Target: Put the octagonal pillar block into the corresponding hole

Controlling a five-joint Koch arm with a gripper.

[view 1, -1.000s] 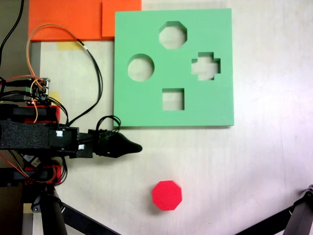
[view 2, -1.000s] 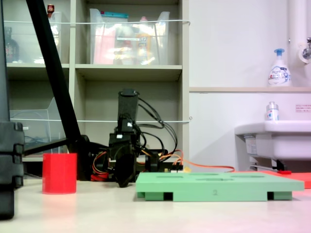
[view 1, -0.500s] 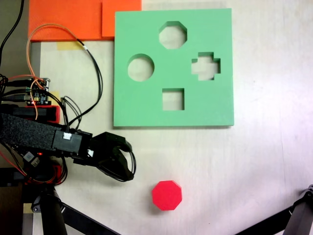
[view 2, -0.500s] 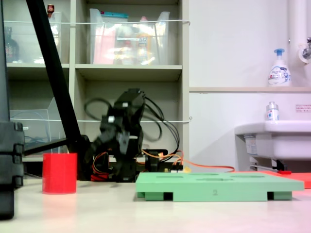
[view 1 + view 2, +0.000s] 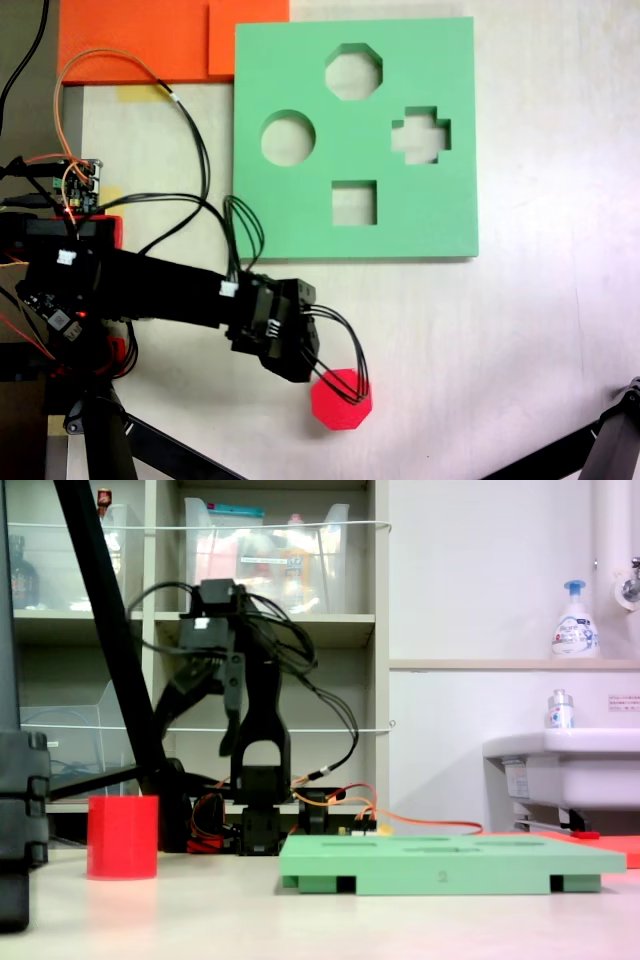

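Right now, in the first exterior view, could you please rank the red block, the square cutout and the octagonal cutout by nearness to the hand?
1. Red block, just beside the hand.
2. Square cutout, board's lower middle.
3. Octagonal cutout, board's top.

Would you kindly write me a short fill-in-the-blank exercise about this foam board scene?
1. The octagonal block is coloured ____.
2. The green foam board has ____ cutouts.
3. In the first exterior view, the octagonal cutout lies directly above the ____ cutout.
4. In the second exterior view, the gripper hangs ____ the block.

Missing words: red; four; square; above
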